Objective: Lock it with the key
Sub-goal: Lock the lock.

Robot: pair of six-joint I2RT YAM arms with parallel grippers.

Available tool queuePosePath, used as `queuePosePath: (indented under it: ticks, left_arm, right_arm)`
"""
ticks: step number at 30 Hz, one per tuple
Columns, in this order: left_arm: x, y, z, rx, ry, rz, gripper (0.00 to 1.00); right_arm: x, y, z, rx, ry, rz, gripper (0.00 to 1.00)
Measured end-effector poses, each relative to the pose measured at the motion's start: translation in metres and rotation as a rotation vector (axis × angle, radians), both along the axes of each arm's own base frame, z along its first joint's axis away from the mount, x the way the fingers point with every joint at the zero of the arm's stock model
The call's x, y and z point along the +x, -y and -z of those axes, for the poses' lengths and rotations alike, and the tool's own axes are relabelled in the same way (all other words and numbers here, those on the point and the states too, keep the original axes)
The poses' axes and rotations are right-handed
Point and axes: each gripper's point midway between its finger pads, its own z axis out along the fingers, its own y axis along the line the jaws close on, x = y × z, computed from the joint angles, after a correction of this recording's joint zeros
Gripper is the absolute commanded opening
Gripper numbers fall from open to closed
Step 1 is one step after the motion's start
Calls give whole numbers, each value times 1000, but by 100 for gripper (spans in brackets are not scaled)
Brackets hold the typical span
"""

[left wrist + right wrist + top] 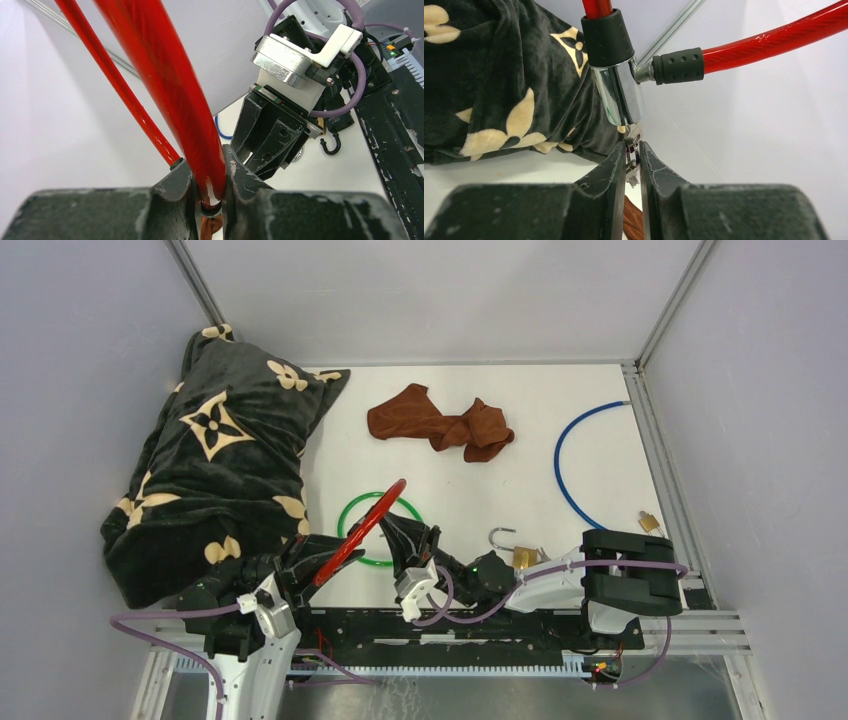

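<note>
Red cable lock (pixel 362 523) is raised at the front of the tabletop (pixel 480 490), above a green cable loop (pixel 343 525). The left gripper (pixel 209 187) has its jaws clamped on the red cable. The key (pixel 632 149) sits under the chrome lock cylinder (pixel 620 97), and the right gripper (pixel 632 167) is closing its jaws on it. A black patterned blanket (pixel 215 470) lies to the left.

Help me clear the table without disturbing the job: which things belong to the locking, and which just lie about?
In the job: red cable lock, held by the left hand; its chrome barrel; key, between the right hand's closing jaws.
Lying about: black blanket, brown cloth, green ring, blue cable, open brass padlock, second brass padlock.
</note>
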Motion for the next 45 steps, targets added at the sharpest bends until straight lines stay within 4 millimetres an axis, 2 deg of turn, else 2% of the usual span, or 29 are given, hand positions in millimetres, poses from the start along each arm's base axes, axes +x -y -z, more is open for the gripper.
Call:
queuePosePath:
  ticks: [4, 6, 7, 8, 18, 28, 30, 31, 33, 39, 45]
  left_arm:
    - [0, 0, 0, 0, 1, 0, 2]
    - [1, 0, 1, 0, 0, 0, 2]
    - [1, 0, 1, 0, 0, 0, 2]
    - [0, 0, 0, 0, 2, 0, 2]
    - [-3, 0, -5, -7, 46, -4, 2]
    - [-8, 0, -4, -1, 60, 10, 2]
    - [-8, 0, -4, -1, 60, 11, 2]
    - [-8, 0, -4, -1, 58, 11, 2]
    - [-8, 0, -3, 1, 51, 11, 2]
    - [-7, 0, -1, 0, 33, 9, 2]
    - [-5, 0, 0, -2, 23, 6, 2]
  right_arm:
    - [-2, -1, -1, 0, 8, -15, 16]
    - [-5, -2, -3, 2, 15, -28, 10]
    - [-6, -2, -5, 6, 19, -37, 3]
    - [-7, -2, -8, 11, 22, -41, 0]
    - [-11, -1, -17, -39, 29, -106, 0]
    - [-23, 0, -11, -200, -34, -328, 0]
    - [-23, -3, -8, -228, -56, -351, 13]
    - [-23, -4, -7, -240, -67, -359, 24]
    - [-26, -6, -3, -253, -89, -380, 37]
    - [-36, -8, 0, -258, -149, -441, 49]
    - [-36, 5, -10, -244, -192, -455, 71]
